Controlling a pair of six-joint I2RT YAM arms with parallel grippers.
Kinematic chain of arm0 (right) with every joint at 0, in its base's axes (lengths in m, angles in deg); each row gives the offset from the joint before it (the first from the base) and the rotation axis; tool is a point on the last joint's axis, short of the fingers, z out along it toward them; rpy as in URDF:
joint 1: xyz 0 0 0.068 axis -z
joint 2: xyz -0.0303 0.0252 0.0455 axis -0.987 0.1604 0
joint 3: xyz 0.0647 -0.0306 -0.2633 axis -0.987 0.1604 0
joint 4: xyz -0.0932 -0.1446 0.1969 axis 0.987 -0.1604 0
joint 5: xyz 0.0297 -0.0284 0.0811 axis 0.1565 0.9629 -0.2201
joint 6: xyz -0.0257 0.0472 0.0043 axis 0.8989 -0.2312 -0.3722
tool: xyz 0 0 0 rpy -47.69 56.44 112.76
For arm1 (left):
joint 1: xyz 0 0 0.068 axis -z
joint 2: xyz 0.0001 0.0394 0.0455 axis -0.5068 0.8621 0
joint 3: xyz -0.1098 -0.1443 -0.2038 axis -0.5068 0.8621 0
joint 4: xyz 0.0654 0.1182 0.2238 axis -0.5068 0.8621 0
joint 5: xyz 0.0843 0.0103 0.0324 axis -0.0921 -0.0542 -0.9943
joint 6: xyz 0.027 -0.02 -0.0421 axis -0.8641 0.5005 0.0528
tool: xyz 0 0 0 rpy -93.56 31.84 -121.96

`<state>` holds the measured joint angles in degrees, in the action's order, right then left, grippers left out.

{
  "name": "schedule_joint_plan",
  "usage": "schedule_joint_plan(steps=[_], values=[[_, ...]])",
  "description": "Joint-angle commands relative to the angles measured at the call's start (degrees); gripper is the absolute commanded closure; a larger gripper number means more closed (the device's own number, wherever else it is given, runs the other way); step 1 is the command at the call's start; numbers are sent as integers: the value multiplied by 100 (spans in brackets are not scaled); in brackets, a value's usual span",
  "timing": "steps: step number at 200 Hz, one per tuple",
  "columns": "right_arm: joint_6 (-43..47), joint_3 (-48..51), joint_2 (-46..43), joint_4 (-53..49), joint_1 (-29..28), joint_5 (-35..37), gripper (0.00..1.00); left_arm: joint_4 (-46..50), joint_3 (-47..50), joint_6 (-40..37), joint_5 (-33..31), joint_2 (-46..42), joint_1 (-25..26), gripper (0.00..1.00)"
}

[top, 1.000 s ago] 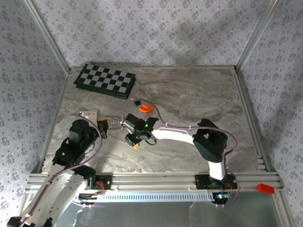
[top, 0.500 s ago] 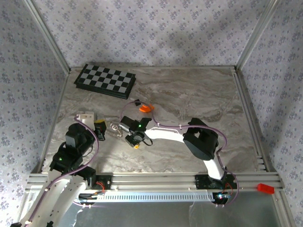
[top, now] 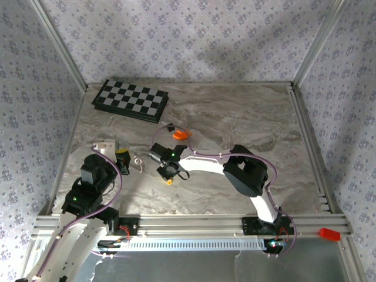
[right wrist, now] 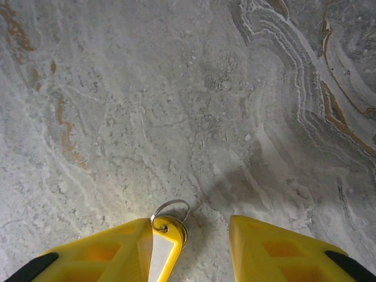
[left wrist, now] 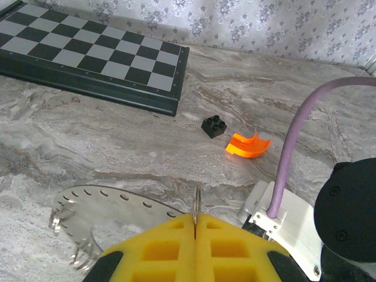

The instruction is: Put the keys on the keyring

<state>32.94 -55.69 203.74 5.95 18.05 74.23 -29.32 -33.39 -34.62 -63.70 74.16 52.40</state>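
My left gripper (left wrist: 195, 226) is shut on the keyring (left wrist: 195, 204), a thin metal ring seen edge-on between the yellow fingertips. A pale plate with holes along its rim (left wrist: 88, 208) spreads out to its left. From above, the keyring (top: 138, 163) glints beside the left gripper (top: 126, 162). The keys, one small yellow tag on a little wire loop (right wrist: 167, 234), lie on the marble. The tag rests against the left finger of my right gripper (right wrist: 191, 226), whose jaws stand open around it. In the top view, the tag (top: 169, 181) shows just below the right gripper (top: 168, 171).
A checkered board (top: 130, 100) lies at the back left. An orange round piece (top: 181, 134) and a small black cube (top: 170, 127) sit just behind the right gripper. The right arm's white and black links (left wrist: 346, 223) are close to the left gripper.
The right gripper's jaws have narrowed around the yellow tag and its elbow has swung left. The left arm drew back a little, still holding the keyring.
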Motion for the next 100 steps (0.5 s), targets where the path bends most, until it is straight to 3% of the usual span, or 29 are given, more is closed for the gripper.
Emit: schedule_joint_plan(steps=[1,100], values=[[-119,-204,214,-27,30,-95,61,-193,-9,63,-73,-96,-59,100],[-81,-35,18,-38,193,-156,76,-232,35,74,-21,-138,-69,100]])
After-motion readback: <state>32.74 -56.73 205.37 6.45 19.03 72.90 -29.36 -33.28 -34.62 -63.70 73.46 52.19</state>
